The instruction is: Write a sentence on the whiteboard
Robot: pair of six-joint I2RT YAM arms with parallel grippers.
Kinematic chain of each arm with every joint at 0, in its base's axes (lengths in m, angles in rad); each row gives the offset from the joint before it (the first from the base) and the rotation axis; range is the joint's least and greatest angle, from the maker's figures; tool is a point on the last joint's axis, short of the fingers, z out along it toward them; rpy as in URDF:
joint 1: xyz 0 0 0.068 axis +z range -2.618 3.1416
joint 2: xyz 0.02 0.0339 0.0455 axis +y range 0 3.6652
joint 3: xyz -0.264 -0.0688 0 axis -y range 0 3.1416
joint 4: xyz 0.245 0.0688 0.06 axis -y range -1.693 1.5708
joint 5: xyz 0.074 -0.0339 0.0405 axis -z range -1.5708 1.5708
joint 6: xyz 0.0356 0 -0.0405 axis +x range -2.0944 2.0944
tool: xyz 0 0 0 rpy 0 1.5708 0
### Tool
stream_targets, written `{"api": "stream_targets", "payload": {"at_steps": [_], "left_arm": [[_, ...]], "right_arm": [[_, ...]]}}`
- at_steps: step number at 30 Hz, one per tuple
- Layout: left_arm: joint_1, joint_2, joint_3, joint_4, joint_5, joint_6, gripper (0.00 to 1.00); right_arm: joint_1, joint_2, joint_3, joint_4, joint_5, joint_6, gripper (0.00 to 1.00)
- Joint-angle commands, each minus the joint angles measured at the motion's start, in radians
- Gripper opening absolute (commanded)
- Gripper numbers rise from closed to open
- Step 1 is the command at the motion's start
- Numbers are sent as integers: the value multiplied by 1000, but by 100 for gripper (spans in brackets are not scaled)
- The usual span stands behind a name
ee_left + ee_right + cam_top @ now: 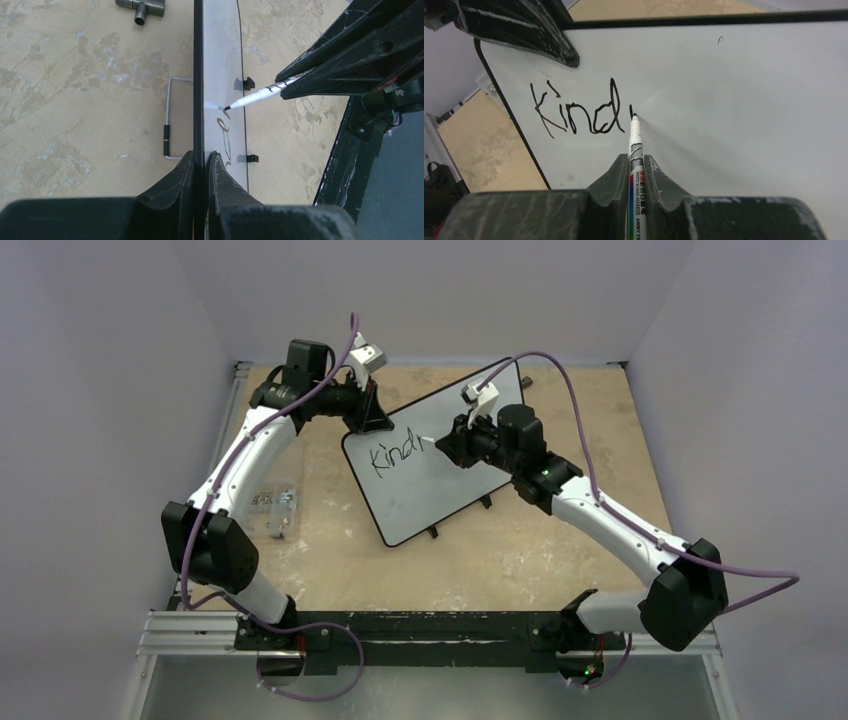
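White gloss: we judge the whiteboard (430, 495) stiff, light, slippery; its rim suits a pinch.
Place: middle of the table (560, 550), towards its far edge.
Left gripper (201, 159): clamped on the board's rim.
Right gripper (636, 165): closed on the marker (634, 142), tip touching beside the sentence (579, 112), "Kind".
Room: we see worn wood, pale walls (100, 390).

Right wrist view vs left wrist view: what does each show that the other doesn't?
Right wrist only: the sentence face-on, legible as "Kind" plus one started stroke. Left wrist only: the wire stand behind the whiteboard and a metal fitting on the table. Both: the marker tip touching the whiteboard, the left end effector shut on its edge, the right end effector shut on the marker.
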Motion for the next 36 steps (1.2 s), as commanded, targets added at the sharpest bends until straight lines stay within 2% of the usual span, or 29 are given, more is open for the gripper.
{"api": "stream_targets", "payload": {"at_steps": [1,11,36], "left_arm": [[-27,17,3,-32,-53,131,0],[-29,18,5,-32,-58,129,0],[-31,21,7,-35,-72,129,0]], "right_arm": [[-4,18,81,10,50,-8,0],[-5,23,87,-6,129,-3,0],[-5,-88,-39,-44,110,36,0]]}}
